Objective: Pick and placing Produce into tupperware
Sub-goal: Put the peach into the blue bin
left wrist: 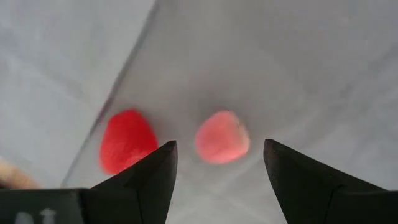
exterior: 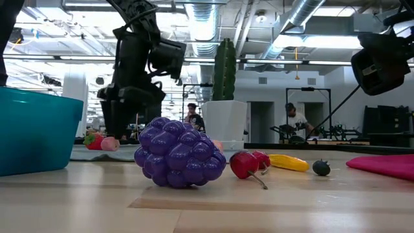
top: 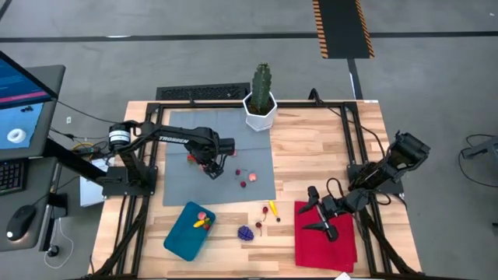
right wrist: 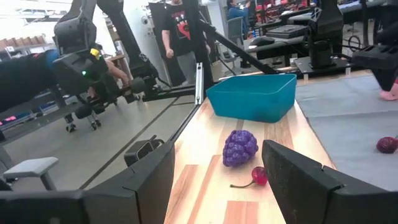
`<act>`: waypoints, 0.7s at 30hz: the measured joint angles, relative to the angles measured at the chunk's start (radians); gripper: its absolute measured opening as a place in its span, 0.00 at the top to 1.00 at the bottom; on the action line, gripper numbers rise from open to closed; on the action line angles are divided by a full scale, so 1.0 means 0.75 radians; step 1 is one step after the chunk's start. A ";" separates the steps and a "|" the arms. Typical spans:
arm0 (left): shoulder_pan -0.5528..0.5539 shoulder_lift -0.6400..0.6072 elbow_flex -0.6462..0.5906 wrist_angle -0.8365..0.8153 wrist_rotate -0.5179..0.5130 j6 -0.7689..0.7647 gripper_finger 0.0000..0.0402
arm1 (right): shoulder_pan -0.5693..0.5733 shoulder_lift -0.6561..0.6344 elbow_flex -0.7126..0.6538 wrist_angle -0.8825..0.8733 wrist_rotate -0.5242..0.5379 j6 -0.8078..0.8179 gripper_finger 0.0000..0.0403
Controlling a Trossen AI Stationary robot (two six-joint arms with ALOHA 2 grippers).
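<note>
My left gripper (left wrist: 221, 158) points down over the grey mat (top: 187, 128), open. A small pink piece of produce (left wrist: 222, 137) lies on the mat between its fingers, untouched. A red piece (left wrist: 126, 140) lies just outside one finger. More produce rests on the wood: a purple grape bunch (top: 246, 232), a yellow piece (top: 273, 208) and dark cherries (top: 259, 225). Red cherries (top: 252, 178) sit on the mat. The teal tupperware (top: 189, 230) stands near the front left with some pieces (top: 204, 220) inside. My right gripper (top: 323, 218) waits open over the red cloth (top: 342, 241).
A green cactus in a white pot (top: 261, 101) stands at the mat's far edge. A keyboard (top: 202, 92) lies beyond the table's far edge. Bare wood lies between the mat and the red cloth. People show in the room behind, in the low and right wrist views.
</note>
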State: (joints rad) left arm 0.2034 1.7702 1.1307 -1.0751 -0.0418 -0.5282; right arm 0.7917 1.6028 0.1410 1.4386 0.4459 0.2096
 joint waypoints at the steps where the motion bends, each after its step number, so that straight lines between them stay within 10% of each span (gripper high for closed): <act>1: 0.006 0.000 -0.013 0.015 0.022 0.007 0.43 | -0.003 0.000 0.000 0.000 0.000 0.000 0.34; 21: 0.025 0.000 -0.083 0.034 0.076 -0.007 0.44 | 0.000 0.000 0.000 -0.003 -0.001 0.001 0.34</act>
State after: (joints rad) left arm 0.2221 1.7706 1.0683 -1.0494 0.0153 -0.5338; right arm 0.7914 1.6028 0.1410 1.4364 0.4454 0.2104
